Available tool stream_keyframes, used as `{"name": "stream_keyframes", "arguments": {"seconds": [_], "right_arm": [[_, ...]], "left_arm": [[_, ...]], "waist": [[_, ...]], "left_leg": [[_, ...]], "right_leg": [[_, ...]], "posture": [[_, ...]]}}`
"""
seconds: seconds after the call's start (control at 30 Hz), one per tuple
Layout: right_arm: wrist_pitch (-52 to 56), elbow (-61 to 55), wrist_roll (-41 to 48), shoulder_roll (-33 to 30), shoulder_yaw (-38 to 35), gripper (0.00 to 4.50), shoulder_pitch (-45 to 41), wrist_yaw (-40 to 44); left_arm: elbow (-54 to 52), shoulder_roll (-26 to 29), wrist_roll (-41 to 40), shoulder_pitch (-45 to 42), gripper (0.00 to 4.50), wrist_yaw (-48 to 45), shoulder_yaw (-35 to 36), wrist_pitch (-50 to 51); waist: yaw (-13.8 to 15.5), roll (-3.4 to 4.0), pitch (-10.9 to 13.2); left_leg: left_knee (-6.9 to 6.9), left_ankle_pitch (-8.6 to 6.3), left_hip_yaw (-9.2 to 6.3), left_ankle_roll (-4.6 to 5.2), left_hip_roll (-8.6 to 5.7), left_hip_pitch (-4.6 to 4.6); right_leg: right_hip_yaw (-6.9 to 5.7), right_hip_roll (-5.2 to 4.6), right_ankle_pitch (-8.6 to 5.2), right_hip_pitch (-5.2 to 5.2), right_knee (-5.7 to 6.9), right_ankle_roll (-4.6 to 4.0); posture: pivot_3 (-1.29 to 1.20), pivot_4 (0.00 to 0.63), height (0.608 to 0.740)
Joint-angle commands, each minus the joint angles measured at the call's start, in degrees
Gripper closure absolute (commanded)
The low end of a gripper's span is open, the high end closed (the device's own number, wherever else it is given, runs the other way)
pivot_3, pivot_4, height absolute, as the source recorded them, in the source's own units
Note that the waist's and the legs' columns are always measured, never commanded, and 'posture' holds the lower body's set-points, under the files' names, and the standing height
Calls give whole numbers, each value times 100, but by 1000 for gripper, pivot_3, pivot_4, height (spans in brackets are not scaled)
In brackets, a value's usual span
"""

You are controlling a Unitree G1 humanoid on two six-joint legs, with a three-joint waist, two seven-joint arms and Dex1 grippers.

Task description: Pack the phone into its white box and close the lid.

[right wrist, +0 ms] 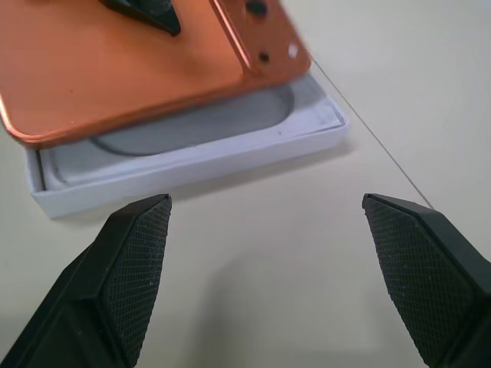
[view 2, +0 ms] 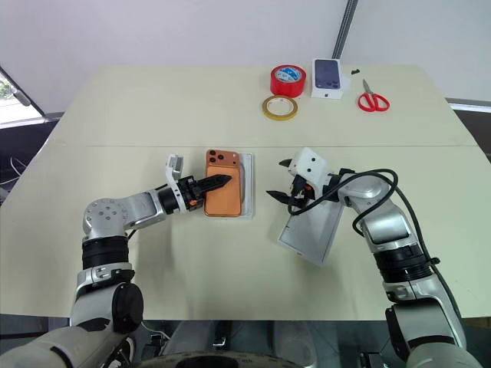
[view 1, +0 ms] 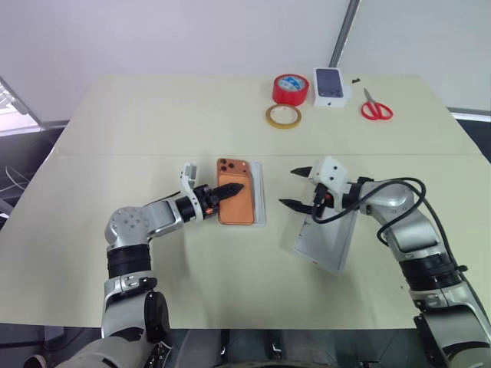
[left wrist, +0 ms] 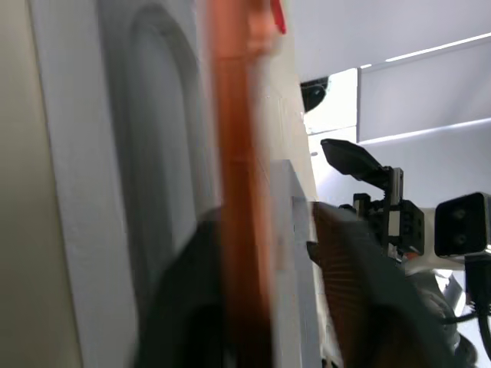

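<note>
- The orange phone (view 1: 235,201) lies back-up over the white box (view 1: 259,196) near the table's centre, its black lens cluster at the 12 o'clock end; in the right wrist view its near edge rides above the tray's thin wall, so it looks not yet seated flat.
- The left gripper (view 1: 222,192) reaches in from 9 o'clock, one finger above the phone's back and one below it; whether the fingers press the phone or have slackened cannot be told.
- The right gripper (view 1: 295,188) hovers at the box's 3 o'clock, near but apart, its black ribbed fingers (right wrist: 130,261) spread wide and empty.
- The lid (view 1: 326,240) rests on the table at about 4 o'clock from the box, under the right arm, a shallow white rectangle tilted askew.
- Judged from this, the packing step is under way: the phone needs letting down level inside the walls, after which the lid must be picked up, squared over the tray and pressed on.
- The phone is smooth metal-look with rounded corners; the tray is matte white card with a grey oval recess in its floor.
- At the table's (view 1: 153,123) far edge, toward 12 and 1 o'clock: red tape roll (view 1: 291,89), tan tape ring (view 1: 283,116), a small box with a phone picture (view 1: 331,85), red-handled scissors (view 1: 375,107).
</note>
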Motion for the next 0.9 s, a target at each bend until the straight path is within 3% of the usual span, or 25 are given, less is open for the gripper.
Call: {"name": "stream_keyframes", "arguments": {"seconds": [0.03, 0.07, 0.1, 0.37, 0.6, 0.9], "right_arm": [[-96, -151, -5, 47, -16, 307, 27, -85], [-112, -138, -12, 54, -6, 307, 26, -98], [-120, -138, -17, 65, 7, 307, 28, -112], [-144, -97, -59, 256, 131, 307, -40, -256], [-174, -94, -87, 307, 167, 307, -39, -304], [-227, -48, -125, 389, 226, 307, -69, -372]], "left_arm": [[-218, 148, 66, -96, 730, 6, -177, -19], [-308, 234, 116, -96, 232, -59, -351, 53], [-395, 286, 183, -105, 40, -53, -493, 87], [-576, 588, 190, -367, 40, -218, -1004, 574], [-638, 1271, 793, -462, 40, -814, -1832, -16], [-286, 951, 991, -725, 40, -823, -1840, -119]], "waist": [[0, 0, 0], [-1, 1, 0], [-9, 1, 0], [-10, 1, -1], [-29, 2, -1], [-4, 2, 0]], "left_leg": [[0, 0, 0, 0, 0, 4], [0, 0, 0, 0, 0, 6], [0, 0, 0, 0, 0, 7], [-1, 0, 0, -1, 0, 8], [-3, 1, 0, -2, 0, 9], [-2, 2, 0, -3, 0, 10]], "right_leg": [[0, 0, 0, 4, 0, 0], [0, 0, 0, 6, 0, 0], [0, 0, 0, 7, 0, 0], [0, 2, 0, 6, 1, 0], [0, 2, 0, 5, 1, 0], [0, 1, 0, 7, 0, 0]], "posture": [[0, 150, 740], [0, 150, 740], [0, 150, 740], [0, 150, 740], [0, 150, 740], [0, 150, 740]]}}
